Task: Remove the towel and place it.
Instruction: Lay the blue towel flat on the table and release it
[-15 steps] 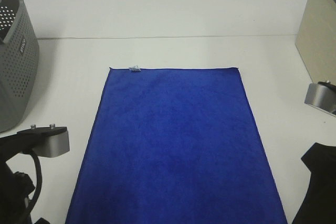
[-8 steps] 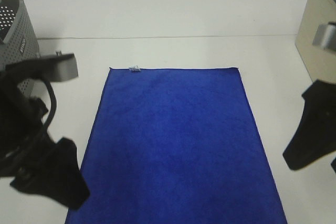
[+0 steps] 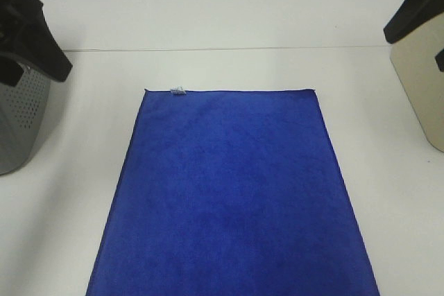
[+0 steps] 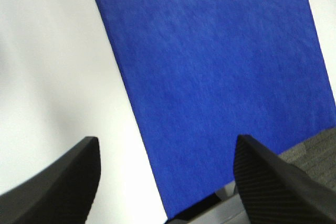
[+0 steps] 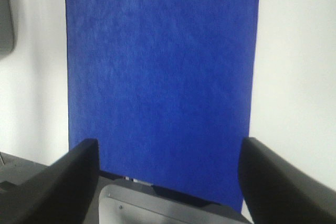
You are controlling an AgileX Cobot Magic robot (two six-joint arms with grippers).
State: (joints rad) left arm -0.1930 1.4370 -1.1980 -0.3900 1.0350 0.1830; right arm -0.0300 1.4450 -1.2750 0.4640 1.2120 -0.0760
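The royal-blue towel [image 3: 232, 192] lies spread flat on the white table [image 3: 222, 19], its small white tag [image 3: 178, 91] at the far left corner. It also shows in the left wrist view [image 4: 210, 66] and the right wrist view [image 5: 157, 66]. My left gripper [image 4: 167, 140] is open and empty, high above the towel's left side. My right gripper [image 5: 169, 141] is open and empty, high above the towel. In the exterior high view only parts of both dark fingers of each gripper show at the upper corners.
A grey perforated basket [image 3: 21, 116] stands at the left edge of the table. A beige box [image 3: 423, 81] stands at the right edge. The towel's near end reaches the table's front edge, with grey floor [image 4: 315, 150] beyond.
Both arms have risen from the lower corners of the exterior high view to its upper corners. The towel has not moved.
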